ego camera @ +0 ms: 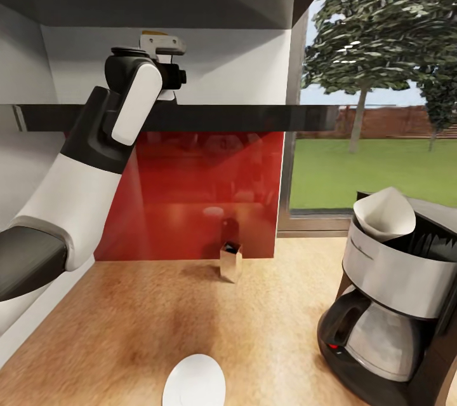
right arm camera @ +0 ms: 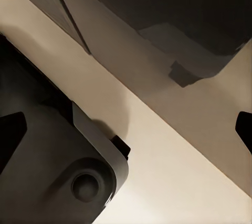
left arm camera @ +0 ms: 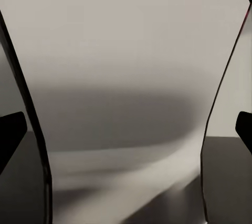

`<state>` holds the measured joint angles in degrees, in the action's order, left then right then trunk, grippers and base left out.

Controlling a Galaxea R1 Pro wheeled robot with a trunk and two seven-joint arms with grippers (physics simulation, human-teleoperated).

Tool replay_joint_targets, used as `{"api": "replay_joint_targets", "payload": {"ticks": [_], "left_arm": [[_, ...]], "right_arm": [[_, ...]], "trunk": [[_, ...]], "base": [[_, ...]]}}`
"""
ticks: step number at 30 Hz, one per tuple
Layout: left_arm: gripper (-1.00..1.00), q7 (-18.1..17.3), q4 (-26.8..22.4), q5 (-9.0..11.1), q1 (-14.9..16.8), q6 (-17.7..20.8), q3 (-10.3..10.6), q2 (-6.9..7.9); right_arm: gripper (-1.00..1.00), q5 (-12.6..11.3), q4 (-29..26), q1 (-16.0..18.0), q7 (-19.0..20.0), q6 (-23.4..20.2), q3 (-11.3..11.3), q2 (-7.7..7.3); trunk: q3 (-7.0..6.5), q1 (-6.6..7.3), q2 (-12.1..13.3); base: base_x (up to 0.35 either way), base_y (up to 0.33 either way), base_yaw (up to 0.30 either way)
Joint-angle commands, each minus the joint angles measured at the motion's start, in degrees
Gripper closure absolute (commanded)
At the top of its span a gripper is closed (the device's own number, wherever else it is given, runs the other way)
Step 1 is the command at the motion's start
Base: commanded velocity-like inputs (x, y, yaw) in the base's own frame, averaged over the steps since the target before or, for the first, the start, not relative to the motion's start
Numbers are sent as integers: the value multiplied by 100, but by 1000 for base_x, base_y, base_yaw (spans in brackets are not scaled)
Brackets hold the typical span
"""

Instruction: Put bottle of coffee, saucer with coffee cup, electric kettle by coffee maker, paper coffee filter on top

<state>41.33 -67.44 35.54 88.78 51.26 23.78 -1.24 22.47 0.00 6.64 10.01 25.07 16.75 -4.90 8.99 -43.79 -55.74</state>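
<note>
left fingers (left arm camera: 11,134) stand spread apart, raised to the dark shelf (ego camera: 222,117) at ten o'clock, nothing visibly gripped. right fingers (right arm camera: 11,132) are also apart. on the wooden counter (ego camera: 127,330), the black-and-silver coffee maker (ego camera: 397,304) sits at four o'clock holding a white paper filter (ego camera: 384,214); a white round saucer (ego camera: 194,382) lies at six o'clock.

A home kitchen: a wooden countertop (ego camera: 139,330) runs beneath a dark shelf (ego camera: 209,117) and a glossy red backsplash (ego camera: 197,196). A coffee maker (ego camera: 397,304) stands at the right, near a window (ego camera: 381,75) facing a lawn and trees.
</note>
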Motion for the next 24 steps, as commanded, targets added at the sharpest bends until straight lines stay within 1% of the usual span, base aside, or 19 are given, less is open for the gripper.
{"api": "replay_joint_targets", "payload": {"ticks": [1,9,10,24], "left_arm": [[-100,59,-1,58,7,6,7,1],[-100,52,18,58,7,8,4,1],[100,51,19,58,7,7,4,1],[100,51,13,58,7,7,-5,9]], "right_arm": [[-100,-22,0,4,21,16,22,-2],[-100,-21,0,4,23,16,22,-2],[-100,-20,0,4,23,16,22,-2],[-100,-21,0,4,20,16,22,-2]], "trunk": [[9,-1,-6],[9,-1,-6],[9,-1,-6],[9,-1,-6]], "base": [[4,0,0],[1,0,0],[0,0,0],[0,0,0]]}}
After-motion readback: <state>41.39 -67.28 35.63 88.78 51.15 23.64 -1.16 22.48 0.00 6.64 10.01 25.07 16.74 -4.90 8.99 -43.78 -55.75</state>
